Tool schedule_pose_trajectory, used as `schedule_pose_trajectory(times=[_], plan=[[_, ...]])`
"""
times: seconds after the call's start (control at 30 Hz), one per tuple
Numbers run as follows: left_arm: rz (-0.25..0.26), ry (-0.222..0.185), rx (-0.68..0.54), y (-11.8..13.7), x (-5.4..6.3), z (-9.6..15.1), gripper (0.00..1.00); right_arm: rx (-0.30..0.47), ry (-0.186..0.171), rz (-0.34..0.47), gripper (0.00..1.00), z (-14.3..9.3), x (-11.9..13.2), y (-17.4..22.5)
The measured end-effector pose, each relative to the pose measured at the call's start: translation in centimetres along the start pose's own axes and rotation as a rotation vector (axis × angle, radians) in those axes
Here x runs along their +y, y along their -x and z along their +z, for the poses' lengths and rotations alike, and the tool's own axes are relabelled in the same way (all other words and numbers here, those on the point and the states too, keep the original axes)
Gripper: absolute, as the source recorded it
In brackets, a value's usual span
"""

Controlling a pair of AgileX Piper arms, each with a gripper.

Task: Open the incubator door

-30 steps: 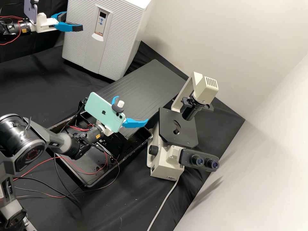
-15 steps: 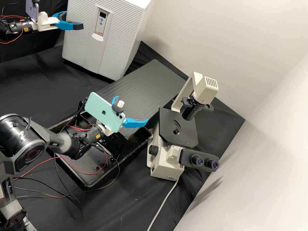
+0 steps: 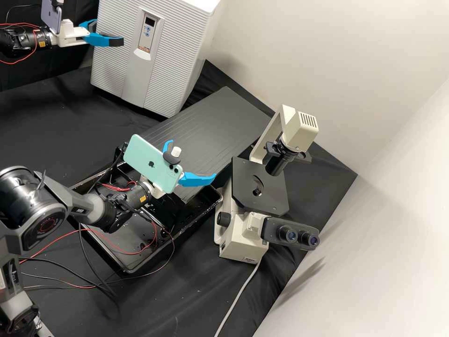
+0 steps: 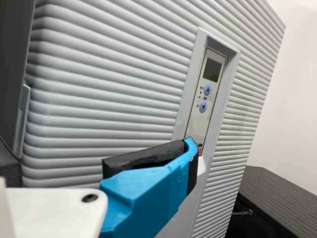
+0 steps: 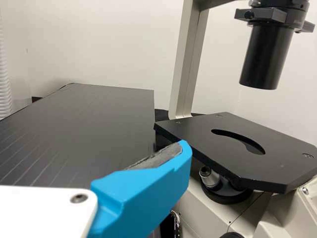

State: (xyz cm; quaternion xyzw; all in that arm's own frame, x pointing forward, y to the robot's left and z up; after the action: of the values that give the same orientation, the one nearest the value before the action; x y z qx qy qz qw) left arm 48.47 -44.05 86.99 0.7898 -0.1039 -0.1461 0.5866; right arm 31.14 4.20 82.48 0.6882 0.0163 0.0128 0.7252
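The incubator (image 3: 173, 61) is right at the left gripper's (image 3: 109, 32) fingers, which are set apart; one crosses before its ridged front, the other lies by its side edge, though I can't tell if either touches. It stands upright, long axis running up, front turned towards the camera, with the control panel (image 4: 207, 94) just past the nearer fingertip. Further off, the right gripper's (image 3: 192, 159) fingers are spread wide above the dark board (image 3: 224, 117) and black tray (image 3: 125, 270), the microscope (image 3: 241, 238) just ahead of their tips
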Motion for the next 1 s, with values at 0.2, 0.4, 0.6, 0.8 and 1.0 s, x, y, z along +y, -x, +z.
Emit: schedule_pose_trajectory(times=[0.2,0.4,0.6,0.8,1.0], plan=[[-0.011,-0.011,-0.007,0.0,-0.1,0.1,1.0,0.0,0.0,0.0,1.0,0.0,0.0,0.0],[-0.018,-0.013,-0.013,0.2,-0.2,0.2,1.0,0.0,0.0,0.0,1.0,0.0,0.0,0.0],[-0.026,0.013,-0.035,1.5,-0.4,1.9,1.0,0.0,0.0,0.0,1.0,0.0,0.0,0.0],[-0.034,0.02,-0.056,3.1,-1.1,3.4,1.0,0.0,0.0,0.0,1.0,0.0,0.0,0.0],[-0.028,0.027,-0.075,3.8,-1.1,4.0,1.0,0.0,0.0,0.0,1.0,0.0,0.0,0.0]])
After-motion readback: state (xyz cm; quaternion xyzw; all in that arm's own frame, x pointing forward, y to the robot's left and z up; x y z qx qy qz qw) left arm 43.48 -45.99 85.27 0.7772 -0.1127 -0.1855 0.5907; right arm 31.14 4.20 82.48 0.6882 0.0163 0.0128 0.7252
